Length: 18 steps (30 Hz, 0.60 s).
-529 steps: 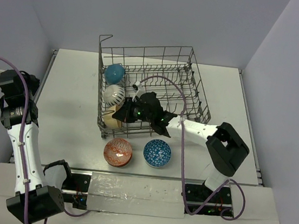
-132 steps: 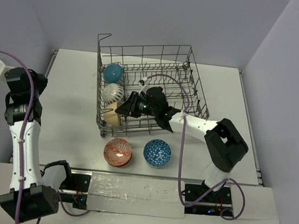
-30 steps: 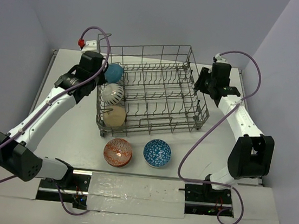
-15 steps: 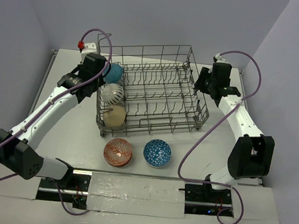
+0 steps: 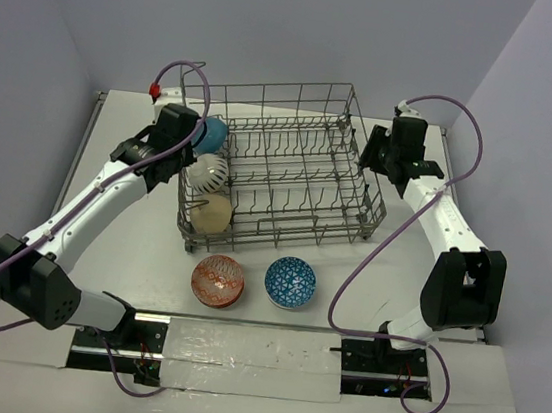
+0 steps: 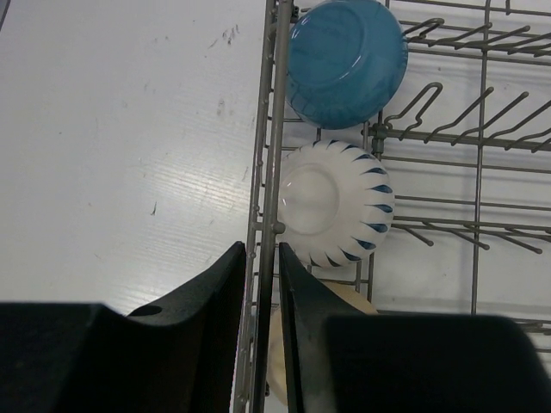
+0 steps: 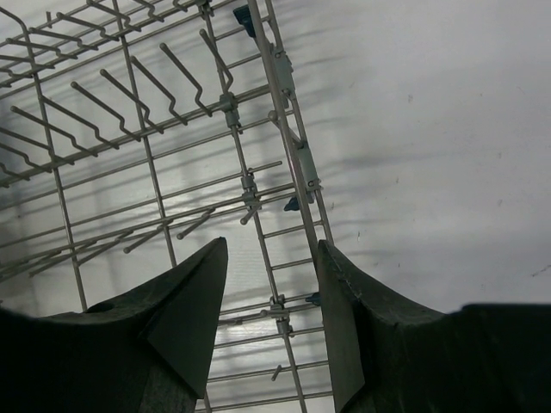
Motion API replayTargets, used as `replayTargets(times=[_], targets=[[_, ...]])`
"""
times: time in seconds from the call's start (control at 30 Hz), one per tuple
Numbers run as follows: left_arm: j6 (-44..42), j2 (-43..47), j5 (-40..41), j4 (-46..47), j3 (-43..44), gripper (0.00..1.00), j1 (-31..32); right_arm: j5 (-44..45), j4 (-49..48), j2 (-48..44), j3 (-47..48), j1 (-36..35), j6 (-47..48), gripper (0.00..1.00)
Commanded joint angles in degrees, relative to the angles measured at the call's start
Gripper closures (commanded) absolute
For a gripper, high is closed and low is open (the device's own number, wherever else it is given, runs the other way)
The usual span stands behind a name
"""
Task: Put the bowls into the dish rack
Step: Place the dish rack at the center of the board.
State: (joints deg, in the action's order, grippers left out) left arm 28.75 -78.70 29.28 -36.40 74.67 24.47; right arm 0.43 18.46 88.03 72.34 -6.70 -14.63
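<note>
We see the large grey wire dish rack (image 5: 269, 100) lying between the two hands, its long side seemingly running from arm to arm. The left gripper (image 6: 261, 258) straddles the rack's left wall wire, just beside a white bowl with blue-tipped fluting (image 6: 334, 202). The right gripper (image 7: 271, 249) straddles the right wall with jaws apart (a gap shows beside the rail, so we judge no grip there). A teal bowl (image 6: 346, 60) and a cream bowl (image 5: 213, 213) share that left row. A red patterned bowl (image 5: 218, 280) and a blue patterned bowl (image 5: 290, 282) wait on the white table (image 5: 135, 209) just before the rack, red nearer the left arm, blue nearer the right.
</note>
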Motion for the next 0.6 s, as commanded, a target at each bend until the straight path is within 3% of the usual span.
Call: replayTargets(times=[0.0,0.23,0.43,0.57], targets=[[0.51,-0.58,0.25,0.63,-0.05,0.73,0.32,0.89,-1.23,-0.40,-1.23,0.46,0.57,0.46],[0.51,-0.85,1.48,-0.07,-0.58,0.80,1.98,0.54,-1.85,-0.23,-2.64,0.46,0.39,0.53],[1.04,-0.06,3.50,-1.48,-1.11,0.84,2.86,0.02,-2.11,-0.14,-3.87,0.46,0.13,0.73],[1.13,0.56,3.77,-1.74,-1.90,0.85,2.95,-0.08,-2.55,-0.31,-5.45,0.46,-0.04,0.77]])
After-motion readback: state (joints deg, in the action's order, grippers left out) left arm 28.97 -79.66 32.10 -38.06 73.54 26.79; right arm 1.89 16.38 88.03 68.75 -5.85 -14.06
